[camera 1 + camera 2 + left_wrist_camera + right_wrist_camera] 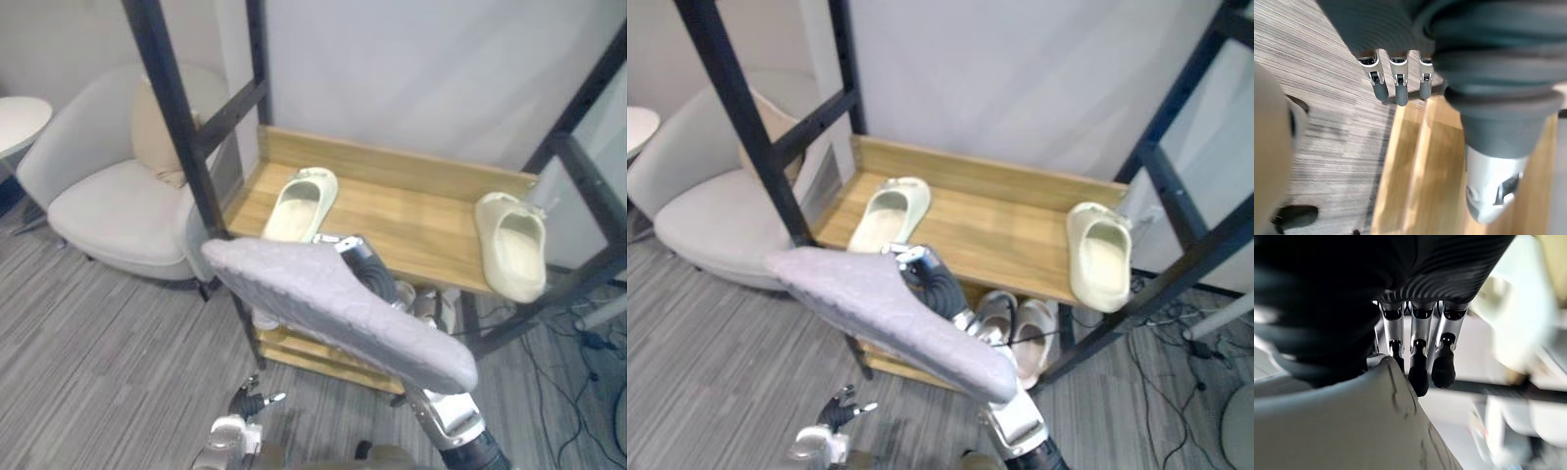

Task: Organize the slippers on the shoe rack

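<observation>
A grey slipper (333,308) hangs sole-down in front of the shoe rack, held by my right hand (367,262), whose fingers (1418,372) curl over its edge (1352,426). Two cream slippers lie on the rack's top wooden shelf (411,211): one (302,204) at the left, toe toward the back, and one (511,245) at the right end, overhanging the front edge. My left hand (247,403) hangs low near the floor with its fingers (1398,88) straight and nothing in them, close to a lower wooden board (1420,171).
Black frame posts (181,127) rise at the rack's corners. A lower shelf holds pale shoes (1019,328). A light armchair (108,201) with a beige cushion (157,137) stands left, beside a round white table (15,122). Cables (588,343) lie on the floor at the right.
</observation>
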{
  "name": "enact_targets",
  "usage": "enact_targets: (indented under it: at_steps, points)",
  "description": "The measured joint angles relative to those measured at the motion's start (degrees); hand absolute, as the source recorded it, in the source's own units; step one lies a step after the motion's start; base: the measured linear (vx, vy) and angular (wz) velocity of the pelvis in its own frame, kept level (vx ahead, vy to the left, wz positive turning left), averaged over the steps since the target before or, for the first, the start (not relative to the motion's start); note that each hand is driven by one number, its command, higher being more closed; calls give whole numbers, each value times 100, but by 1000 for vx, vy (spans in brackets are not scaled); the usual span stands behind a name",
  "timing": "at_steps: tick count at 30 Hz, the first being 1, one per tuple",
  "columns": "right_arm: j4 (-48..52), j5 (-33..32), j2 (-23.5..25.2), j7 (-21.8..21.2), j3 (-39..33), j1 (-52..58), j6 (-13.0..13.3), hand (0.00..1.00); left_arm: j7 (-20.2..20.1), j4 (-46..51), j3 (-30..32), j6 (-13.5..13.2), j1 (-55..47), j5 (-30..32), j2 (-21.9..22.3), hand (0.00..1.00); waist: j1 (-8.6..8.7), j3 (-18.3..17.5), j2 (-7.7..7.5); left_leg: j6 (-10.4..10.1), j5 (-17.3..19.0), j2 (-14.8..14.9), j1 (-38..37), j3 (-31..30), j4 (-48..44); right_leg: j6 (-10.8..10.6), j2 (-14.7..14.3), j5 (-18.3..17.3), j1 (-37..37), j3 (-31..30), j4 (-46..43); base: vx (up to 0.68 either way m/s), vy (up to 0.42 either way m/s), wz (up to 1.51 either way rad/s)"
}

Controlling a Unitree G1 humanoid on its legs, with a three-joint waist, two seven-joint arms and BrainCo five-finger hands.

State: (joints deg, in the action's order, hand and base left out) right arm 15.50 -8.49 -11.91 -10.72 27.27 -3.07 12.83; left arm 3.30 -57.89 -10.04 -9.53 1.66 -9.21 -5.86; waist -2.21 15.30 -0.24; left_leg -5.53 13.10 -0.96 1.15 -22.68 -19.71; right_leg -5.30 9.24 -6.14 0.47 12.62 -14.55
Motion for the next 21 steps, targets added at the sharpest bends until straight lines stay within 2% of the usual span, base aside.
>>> enact_targets:
  at_steps: [5, 9, 12, 17, 21]
  points:
    - [-302, 210, -217, -129, 293, -182, -29, 100, 65, 7, 9, -12, 223, -47, -80, 0, -2, 386, 23, -89, 57, -147, 614, -144, -486, 51, 160, -285, -748, 68, -847, -118, -15, 16]
    - [-593, 552, -422, -12, 278, -391, -90, 100, 192, 161, 10, -22, 364, -215, -199, 0, -6, 781, 16, -226, 215, -289, 1277, -230, -1110, 97, 288, -569, -1466, 87, -1637, -137, -22, 13]
    - [-804, 719, -436, 96, 244, -553, -78, 100, 298, 222, 86, -125, 437, -342, -189, 0, -22, 871, 8, -283, 386, -373, 1891, -219, -1651, 136, 330, -731, -2111, 20, -2172, -125, 3, -1]
    - [-1277, 1370, -399, 664, 18, -934, -80, 100, 477, 387, 300, -266, 770, -454, -80, 0, -109, 1059, -5, -348, 932, -558, 3082, -47, -3005, 175, 398, -1166, -3437, -307, -3499, -83, 22, -15]
    - [-1246, 1634, -380, 1080, -312, -1117, -81, 100, 666, 751, 848, -365, 841, -585, 130, 0, -153, 1221, -39, -410, 1237, -582, 3838, 81, -3901, 194, 386, -1408, -4254, -446, -4321, -57, 22, -16]
